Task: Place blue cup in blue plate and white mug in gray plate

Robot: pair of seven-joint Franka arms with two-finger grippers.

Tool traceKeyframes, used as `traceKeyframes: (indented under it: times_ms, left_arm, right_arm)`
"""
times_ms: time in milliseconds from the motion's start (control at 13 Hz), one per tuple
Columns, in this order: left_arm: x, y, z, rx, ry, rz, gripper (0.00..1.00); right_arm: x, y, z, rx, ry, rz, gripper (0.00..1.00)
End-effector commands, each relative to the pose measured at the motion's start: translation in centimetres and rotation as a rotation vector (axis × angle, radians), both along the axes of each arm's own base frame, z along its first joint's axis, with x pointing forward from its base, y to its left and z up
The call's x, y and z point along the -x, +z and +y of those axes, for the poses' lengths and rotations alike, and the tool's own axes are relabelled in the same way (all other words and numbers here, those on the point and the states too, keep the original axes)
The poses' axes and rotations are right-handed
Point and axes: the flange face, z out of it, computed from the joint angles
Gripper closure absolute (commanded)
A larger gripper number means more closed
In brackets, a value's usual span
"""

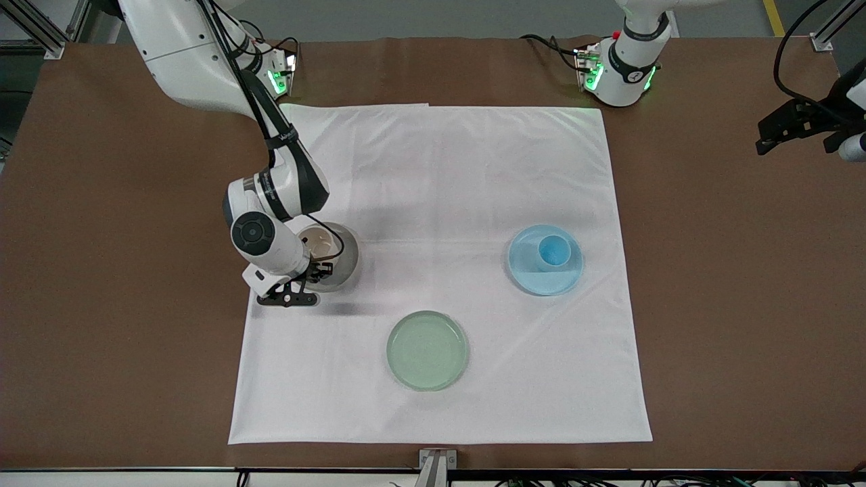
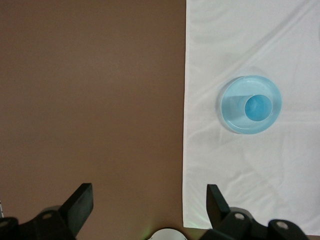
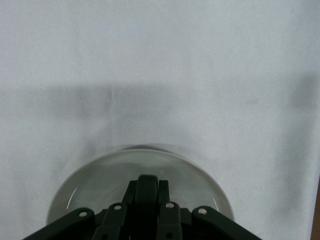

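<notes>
Pale green round plate [image 1: 427, 350] lies nearest the front camera on the white cloth [image 1: 440, 169]. Light-blue tapered cup [image 1: 553, 252] stands in the round light-blue plate [image 1: 534, 277]. Right hand [image 1: 312, 272] pinches the cream-white mug [image 1: 319, 245] over the round gray plate [image 1: 346, 260]. Left hand [image 2: 150, 205] waits spread over the brown counter [image 1: 101, 270]

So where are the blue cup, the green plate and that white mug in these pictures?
blue cup [image 1: 553, 252]: front view, its open inside, standing in the blue plate.
green plate [image 1: 427, 350]: front view, middle of its flat bottom.
white mug [image 1: 316, 245]: front view, its pale inside, beside the right arm's wrist.
</notes>
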Motion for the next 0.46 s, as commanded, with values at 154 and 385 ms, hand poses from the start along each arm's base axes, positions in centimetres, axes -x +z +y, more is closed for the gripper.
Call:
traceKeyframes:
  times_ms: [154,385]
  left_arm:
    - [0.7,0.2,-1.8,0.014,-0.022,-0.043,0.00]
    - [-0.2,-0.4,-1.9,0.017,-0.025,-0.053,0.00]
  right_arm:
    - [-0.3,3.5,0.0,-0.010,-0.005,0.002,0.00]
    - [2.0,14.1,-2.8,0.004,-0.021,0.091,0.00]
